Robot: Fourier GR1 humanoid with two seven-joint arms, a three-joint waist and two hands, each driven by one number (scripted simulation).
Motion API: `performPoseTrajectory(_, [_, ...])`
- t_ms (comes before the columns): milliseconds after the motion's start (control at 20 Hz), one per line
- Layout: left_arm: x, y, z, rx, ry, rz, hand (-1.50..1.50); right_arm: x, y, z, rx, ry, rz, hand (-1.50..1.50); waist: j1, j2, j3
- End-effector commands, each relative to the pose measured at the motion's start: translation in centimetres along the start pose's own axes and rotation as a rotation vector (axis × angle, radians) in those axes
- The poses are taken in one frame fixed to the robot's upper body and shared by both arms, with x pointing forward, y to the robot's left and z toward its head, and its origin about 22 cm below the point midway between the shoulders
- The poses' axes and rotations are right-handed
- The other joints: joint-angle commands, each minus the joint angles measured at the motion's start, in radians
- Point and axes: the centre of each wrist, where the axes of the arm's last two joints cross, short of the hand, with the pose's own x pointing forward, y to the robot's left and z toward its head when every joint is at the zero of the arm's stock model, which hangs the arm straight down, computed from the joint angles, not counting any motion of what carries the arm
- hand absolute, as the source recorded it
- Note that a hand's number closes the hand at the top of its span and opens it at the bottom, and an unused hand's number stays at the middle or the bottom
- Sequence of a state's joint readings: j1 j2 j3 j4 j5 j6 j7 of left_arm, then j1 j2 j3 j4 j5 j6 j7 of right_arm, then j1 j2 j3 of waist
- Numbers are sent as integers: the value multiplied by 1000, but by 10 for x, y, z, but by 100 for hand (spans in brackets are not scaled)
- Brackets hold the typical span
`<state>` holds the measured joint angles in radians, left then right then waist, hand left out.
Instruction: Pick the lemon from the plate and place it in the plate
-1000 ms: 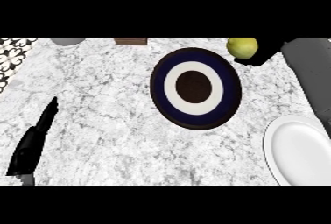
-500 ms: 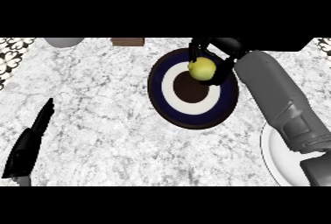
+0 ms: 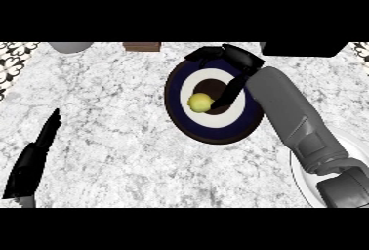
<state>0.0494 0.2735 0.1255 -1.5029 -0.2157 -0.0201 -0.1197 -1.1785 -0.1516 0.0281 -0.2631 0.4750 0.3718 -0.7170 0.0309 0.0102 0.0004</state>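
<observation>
Head view: I see the lemon (image 3: 200, 101) lying on the dark plate (image 3: 189, 128) near the worktop's far edge, my right hand (image 3: 232, 63) above it, fingers extended, holding nothing; left hand (image 3: 30, 163) open at the left edge.

right forearm (image 3: 296, 122) spans white plate (image 3: 302, 183) | marble counter (image 3: 115, 122) open, seemingly

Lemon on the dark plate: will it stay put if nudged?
Probably not. The lemon looks round and smooth, so it would likely roll. It sits near the middle of the dark plate, whose rim may catch it. The right hand is open above it.
</observation>
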Motion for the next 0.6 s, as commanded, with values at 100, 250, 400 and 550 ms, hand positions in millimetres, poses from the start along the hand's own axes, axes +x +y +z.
performPoseTrajectory(100, [6, -11, -2, -1, -4, -9, 0, 8, -12, -5, -157, -61, -221, -150, 3, 1, 0])
performPoseTrajectory(250, [-1, -7, 5, -6, -3, -2, 0, -1, -31, 18, -292, -26, -308, -150, 13, 5, 0])
performPoseTrajectory(400, [3, -1, -6, -7, -19, 2, 0, -15, -55, 59, -391, 33, -346, -150, 19, 14, 1])
performPoseTrajectory(550, [5, -15, 0, -20, -29, 0, 0, -14, -74, 76, -409, 3, -462, -150, 34, 17, 2])
